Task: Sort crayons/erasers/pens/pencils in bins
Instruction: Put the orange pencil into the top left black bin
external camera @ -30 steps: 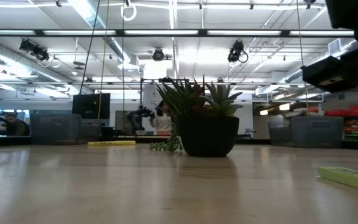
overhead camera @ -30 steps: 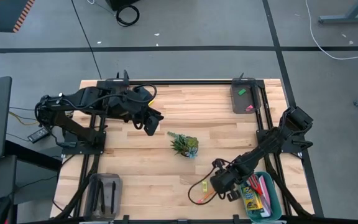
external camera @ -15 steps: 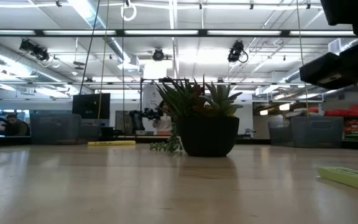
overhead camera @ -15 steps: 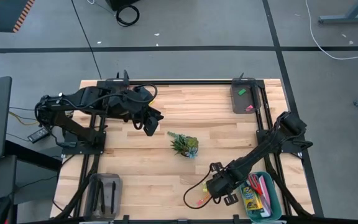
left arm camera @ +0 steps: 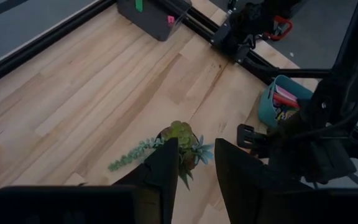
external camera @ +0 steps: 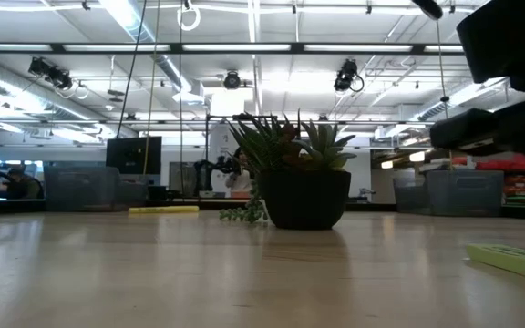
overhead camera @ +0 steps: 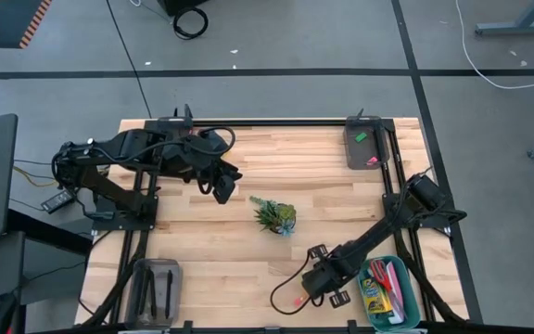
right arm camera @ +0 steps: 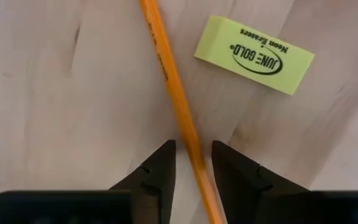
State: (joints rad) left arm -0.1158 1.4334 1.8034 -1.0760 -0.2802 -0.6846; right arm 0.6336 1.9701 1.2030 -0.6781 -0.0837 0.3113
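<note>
Two jaws of the right gripper [right arm camera: 191, 163] straddle an orange pencil [right arm camera: 166, 74] lying flat on the surface, spread and not yet pinching, lined up for a grasp. Toward 1 o'clock lies a yellow eraser [right arm camera: 254, 55]. Left gripper [left arm camera: 194, 163] waits high up, angled toward the plant [left arm camera: 182, 134], jaws slightly parted, empty.

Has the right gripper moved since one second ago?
Yes. In the high view the right gripper has moved away from the teal bin, toward the table's near edge, and now straddles the orange pencil.
</note>
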